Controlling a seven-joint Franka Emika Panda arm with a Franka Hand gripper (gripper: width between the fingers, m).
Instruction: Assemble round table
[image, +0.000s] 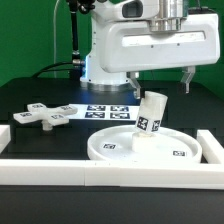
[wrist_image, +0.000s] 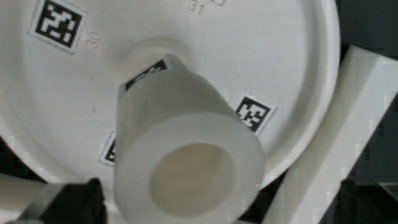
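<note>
While the pincer (image: 160, 82) hangs over the round table's parts, its two fingers (image: 188, 78) stand wide apart and hold nothing. The gap between them is clearly broader than the leg (image: 150, 113) below. The short cylindrical leg rises from the middle of the large rimmed disc (image: 120, 152), tilted so that its top leans a little toward the exterior view's right. Its upper end lies just under the level of the fingertips and touches neither of them.

In the wrist view the leg (wrist_image: 187, 150) is seen almost end-on. Its round near face has a large round hole in it, and its far end meets the disc (wrist_image: 231, 40) at the hub. Whether it is fully seated there, I cannot tell. Square tags show on the disc's face and on the leg's side.

The disc lies flat on the black surface (image: 30, 95), near the corner formed by the front rail (image: 90, 170) and the side rail (image: 211, 150). The cross-shaped foot (image: 45, 115) lies flat at the exterior view's left, well apart from the disc. The marker board (image: 105, 108) lies just behind the disc.
</note>
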